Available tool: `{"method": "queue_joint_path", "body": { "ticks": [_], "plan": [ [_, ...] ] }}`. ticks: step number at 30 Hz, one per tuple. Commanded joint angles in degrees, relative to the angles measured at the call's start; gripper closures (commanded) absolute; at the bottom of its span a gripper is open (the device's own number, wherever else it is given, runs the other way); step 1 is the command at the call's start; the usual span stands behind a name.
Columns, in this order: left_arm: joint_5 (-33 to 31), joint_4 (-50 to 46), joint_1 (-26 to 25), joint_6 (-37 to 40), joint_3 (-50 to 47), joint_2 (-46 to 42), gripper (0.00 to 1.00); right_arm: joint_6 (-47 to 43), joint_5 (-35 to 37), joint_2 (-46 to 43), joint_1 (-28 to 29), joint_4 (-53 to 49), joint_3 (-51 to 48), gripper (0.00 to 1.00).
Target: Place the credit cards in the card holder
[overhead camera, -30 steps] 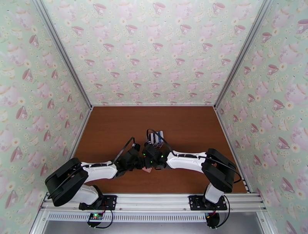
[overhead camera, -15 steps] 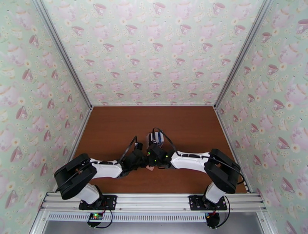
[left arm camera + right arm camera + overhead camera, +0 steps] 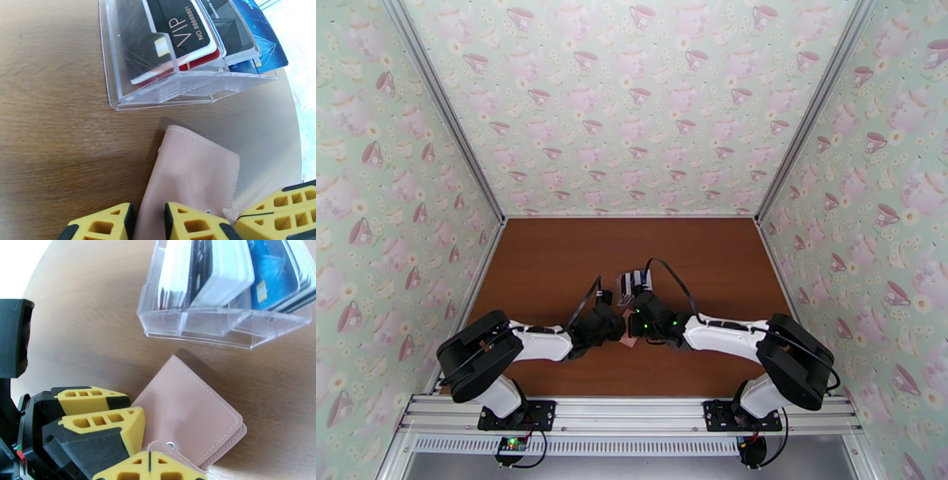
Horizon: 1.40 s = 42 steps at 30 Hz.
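The card holder (image 3: pixel 195 173), a shut pink wallet, lies flat on the wooden table just in front of a clear rack (image 3: pixel 177 85). That rack holds the credit cards (image 3: pixel 181 27), black, white and blue, standing on edge. My left gripper (image 3: pixel 148 223) is shut on the wallet's near left edge. My right gripper (image 3: pixel 150 465) is shut, its tips touching the wallet's snap tab (image 3: pixel 170 445); whether the tab is pinched I cannot tell. From above, both grippers (image 3: pixel 626 337) meet over the wallet (image 3: pixel 630 343), near the table's middle front.
The clear rack (image 3: pixel 635 282) stands just beyond the two wrists. Bare wood (image 3: pixel 553 260) spreads out around it to patterned walls (image 3: pixel 632 118) on three sides. A metal rail (image 3: pixel 632 414) carries the arm bases at the near edge.
Both arms have shifted to the right, and the meeting point of the grippers has moved slightly right and away from the rail. The left jaws have narrowed a little.
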Motion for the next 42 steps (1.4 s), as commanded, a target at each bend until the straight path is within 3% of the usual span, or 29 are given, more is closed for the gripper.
{"method": "queue_joint_path", "body": {
  "ticks": [1,7,21,27,42],
  "plan": [
    [7.33,-15.74,-1.31,-2.54,-5.86,4.83,0.7,1.69,-0.51,-2.77,-0.12,1.5,-1.86,1.0],
    [6.21,-17.27,-1.3,-4.12,-8.46,-1.51,0.7,1.47,-0.18,-4.1,-0.16,1.06,-2.07,1.0],
    [1.56,-24.02,-0.05,-4.68,-11.08,-17.04,0.66,0.15,-2.34,2.1,-0.11,2.39,3.07,1.0],
    [2.3,-23.53,2.73,-2.42,-8.81,-16.09,0.65,0.03,-1.43,1.84,-0.14,1.02,3.91,1.0],
    [4.13,-20.52,3.59,-3.15,-7.67,-11.45,0.66,4.97,3.79,-4.39,-0.4,1.32,-6.28,1.0]
  ]
}}
